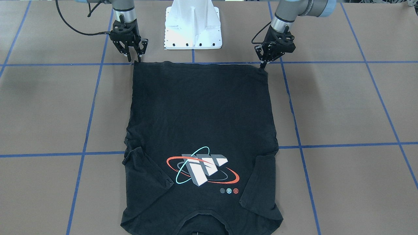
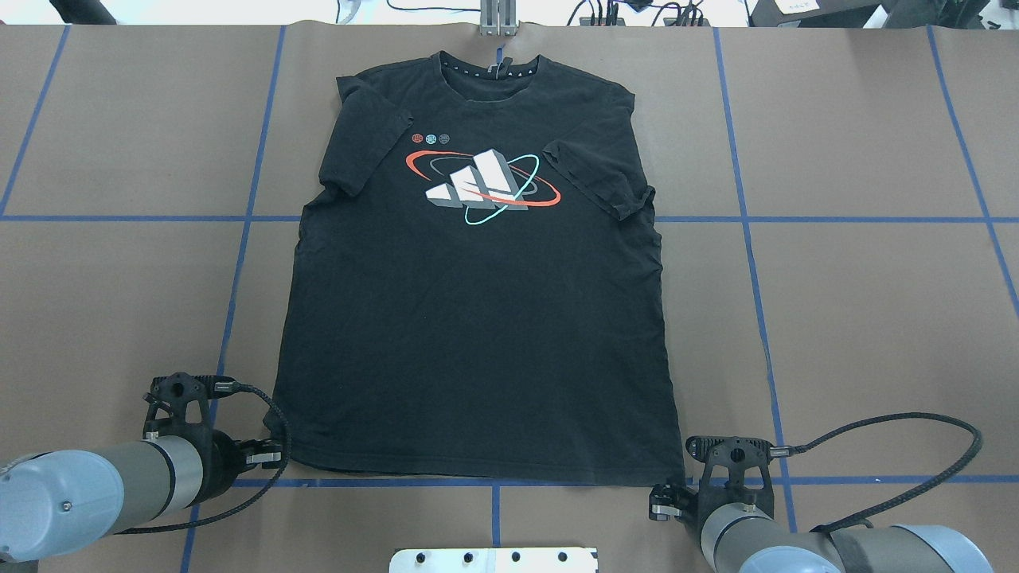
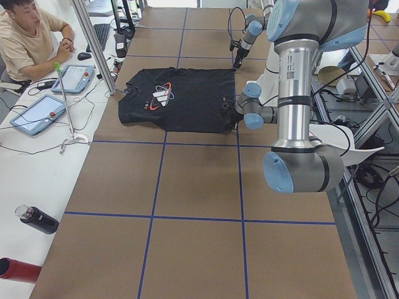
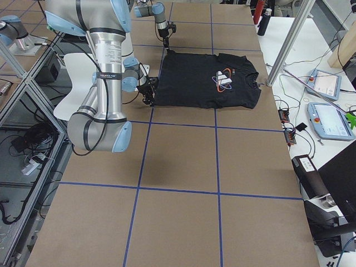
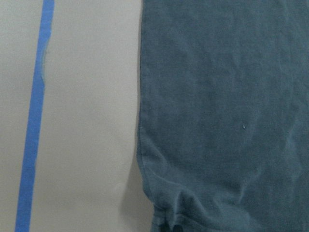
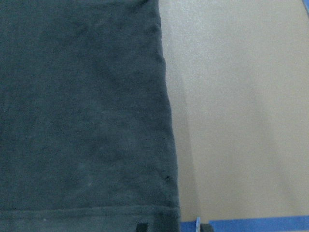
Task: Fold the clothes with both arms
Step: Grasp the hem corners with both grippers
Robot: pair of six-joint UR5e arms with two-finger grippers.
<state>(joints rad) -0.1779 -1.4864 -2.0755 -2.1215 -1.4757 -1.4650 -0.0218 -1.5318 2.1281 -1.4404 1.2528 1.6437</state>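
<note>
The white pedestal (image 1: 193, 24) is a flared, ribbed block with a row of dark bolts along its base plate. On either side of it are the left arm (image 2: 80, 489) and the right arm (image 2: 796, 549), silver-grey tubes with light blue joint caps (a small printed label runs down one tube of each). The left gripper (image 1: 263, 64) and right gripper (image 1: 134, 59) are black, open-framed and two-fingered. A black cable (image 1: 70, 27) loops from each wrist.
</note>
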